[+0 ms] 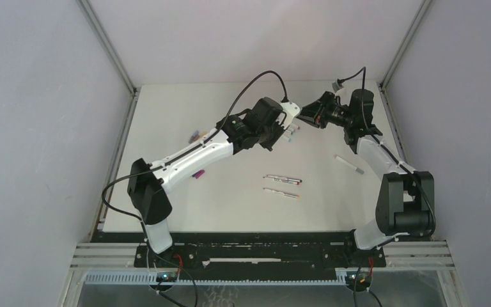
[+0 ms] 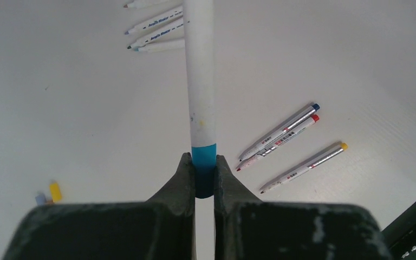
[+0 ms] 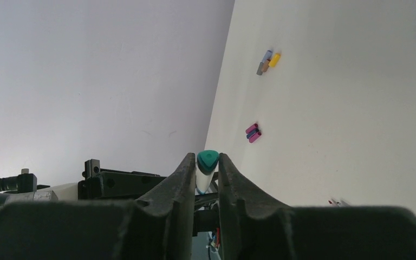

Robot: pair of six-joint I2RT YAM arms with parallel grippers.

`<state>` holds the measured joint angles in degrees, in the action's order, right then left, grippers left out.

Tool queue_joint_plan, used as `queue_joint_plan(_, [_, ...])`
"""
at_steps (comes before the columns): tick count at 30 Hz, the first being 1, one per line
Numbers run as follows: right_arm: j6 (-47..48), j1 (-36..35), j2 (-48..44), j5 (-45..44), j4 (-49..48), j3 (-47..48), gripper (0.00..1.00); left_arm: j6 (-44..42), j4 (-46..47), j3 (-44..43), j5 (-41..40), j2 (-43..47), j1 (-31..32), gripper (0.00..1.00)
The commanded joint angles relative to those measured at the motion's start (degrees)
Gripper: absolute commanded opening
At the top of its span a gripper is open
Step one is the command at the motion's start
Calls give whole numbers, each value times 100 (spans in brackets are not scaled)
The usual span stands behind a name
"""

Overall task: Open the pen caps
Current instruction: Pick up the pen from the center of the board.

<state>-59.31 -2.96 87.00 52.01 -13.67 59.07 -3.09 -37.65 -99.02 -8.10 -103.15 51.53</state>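
Left gripper [image 2: 203,162] is pinched shut on the blue-green cap [image 2: 203,151] of a pen [image 2: 199,70], both fingers pressed flat against the cap's sides, with its upper band showing just past the fingertips. From there the white barrel runs straight away from the jaws. The cap looks fully seated, with no gap at the joint, so this pull is not yet made. At the barrel's far end the right gripper [image 3: 206,162] is slightly open around it, letting go, the teal butt poking out between its fingers, so a straight pull would lack its counter-hold. Close beside the left fingers, down on the table [image 2: 86,108], lie two loose caps [image 2: 51,194], one yellow and one pale. The right wrist view shows more, a magenta cluster [image 3: 253,132] among them, so several pens seem done. Farther out past the jaws rest three pens with coloured ends [image 2: 281,132]; whether they are capped I cannot tell. Beyond the held barrel lie four more [image 2: 154,30] with bare-looking nibs.
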Motion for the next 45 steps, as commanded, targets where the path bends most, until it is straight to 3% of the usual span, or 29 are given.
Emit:
queue_joint_plan(1, [114, 9, -282, 166, -182, 51, 24, -251, 355, 54, -5, 348, 60, 0])
queue_joint_plan(12, [1963, 426, -188, 551, 92, 708, 30, -1194, 302, 929, 851, 1351, -449, 0])
queue_joint_plan(17, [4286, 423, -185, 708, 786, 1088, 33, -1413, -122, 1166, 1654, 1715, -1033, 0])
queue_joint_plan(22, [6416, 134, -562, 834, 1600, 1089, 39, -1725, -419, 1633, 1934, 2051, -1407, 0])
queue_joint_plan(34, [11525, -1150, -1413, 165, 3595, 449, 58, -2199, -885, 2155, 3082, 2347, -1650, 0])
queue_joint_plan(40, [12662, -1788, -1458, -513, 3809, 133, 62, -2278, -1117, 2073, 3573, 2238, -1655, 0])
queue_joint_plan(45, [12830, -2245, -1403, -1153, 3649, 17, 62, -2283, -1253, 1957, 3728, 2071, -1655, 0])
